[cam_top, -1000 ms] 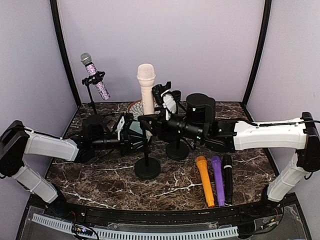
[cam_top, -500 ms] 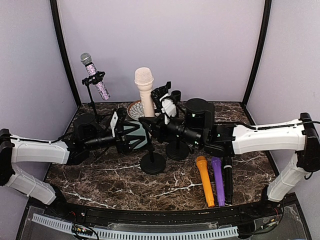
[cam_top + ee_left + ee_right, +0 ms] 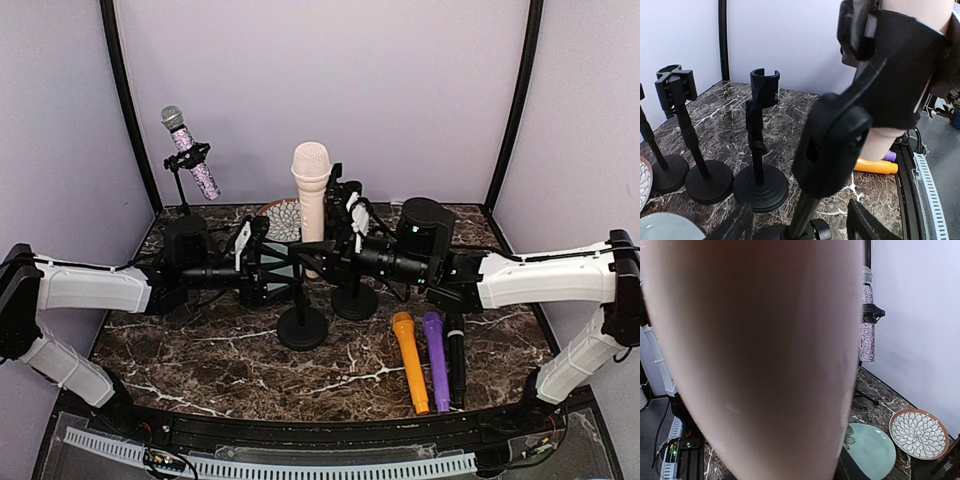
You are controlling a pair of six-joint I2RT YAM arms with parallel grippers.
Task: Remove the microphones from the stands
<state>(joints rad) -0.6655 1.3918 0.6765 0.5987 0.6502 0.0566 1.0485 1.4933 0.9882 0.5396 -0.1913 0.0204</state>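
Note:
The pink microphone (image 3: 311,190) stands upright in the black clip (image 3: 870,95) of its stand (image 3: 303,328) at the table's middle. Its body fills the right wrist view (image 3: 760,355). My right gripper (image 3: 323,254) reaches in from the right and is shut on the microphone's lower body, just above the clip. My left gripper (image 3: 268,272) comes from the left and stands open, its fingers (image 3: 866,225) on either side of the stand's pole (image 3: 807,212) without touching it. The microphone's pink bottom end (image 3: 881,144) sticks out under the clip.
A glittery microphone (image 3: 190,152) sits in a tripod stand at the back left. Empty stands (image 3: 761,150) are close behind. Orange (image 3: 411,362), purple (image 3: 435,360) and black (image 3: 455,355) microphones lie at the front right. A patterned plate (image 3: 919,434) and a teal plate (image 3: 871,450) lie behind the stand.
My left gripper let go of the stand's pole and now stands open around it. The stand and microphone shifted slightly right, and the microphone stands more upright.

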